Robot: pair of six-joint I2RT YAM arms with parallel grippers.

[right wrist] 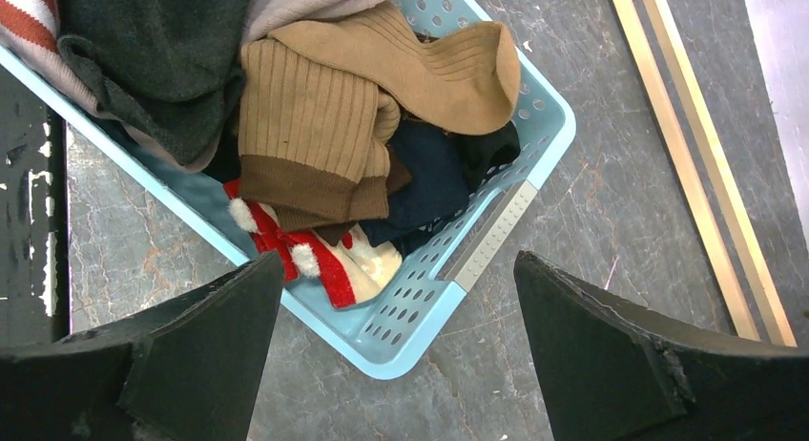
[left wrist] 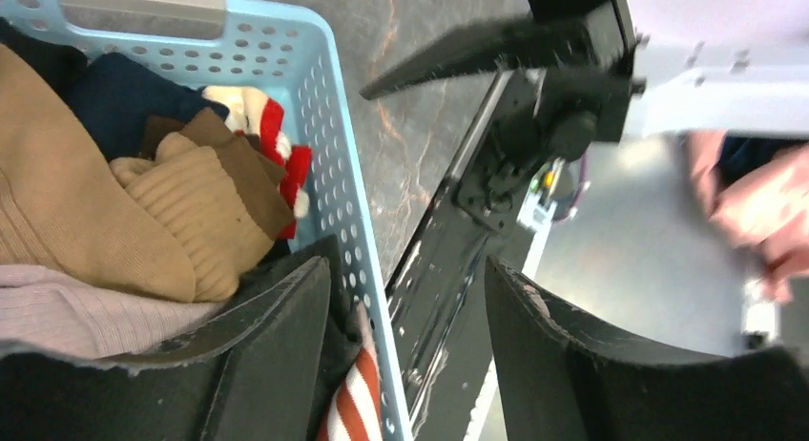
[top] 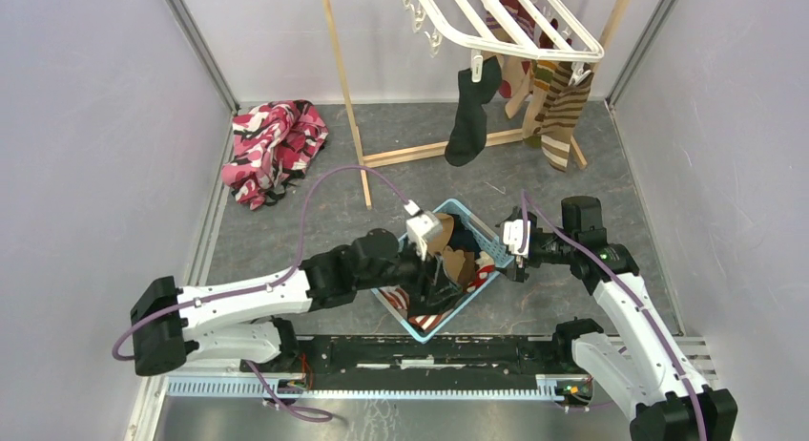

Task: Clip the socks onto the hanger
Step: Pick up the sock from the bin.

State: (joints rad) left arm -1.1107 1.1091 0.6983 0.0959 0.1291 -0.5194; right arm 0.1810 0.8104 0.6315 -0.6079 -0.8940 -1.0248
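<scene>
The hanger (top: 520,48) at the back carries a few socks (top: 470,112); the others lie in the blue basket (left wrist: 334,107). The left gripper (left wrist: 405,288), partly open and empty, stands astride the basket wall. It may pinch plastic instead of the tan sock (left wrist: 191,212) and drag the basket. The right gripper (right wrist: 396,269) hangs wide open, empty.

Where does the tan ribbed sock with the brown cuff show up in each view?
Top external: tan ribbed sock just below centre, in the basket.
Left wrist: the sock left of centre, inside the basket wall.
Right wrist: the sock upper centre, mid-basket.
Shared landmark: light blue basket.
</scene>
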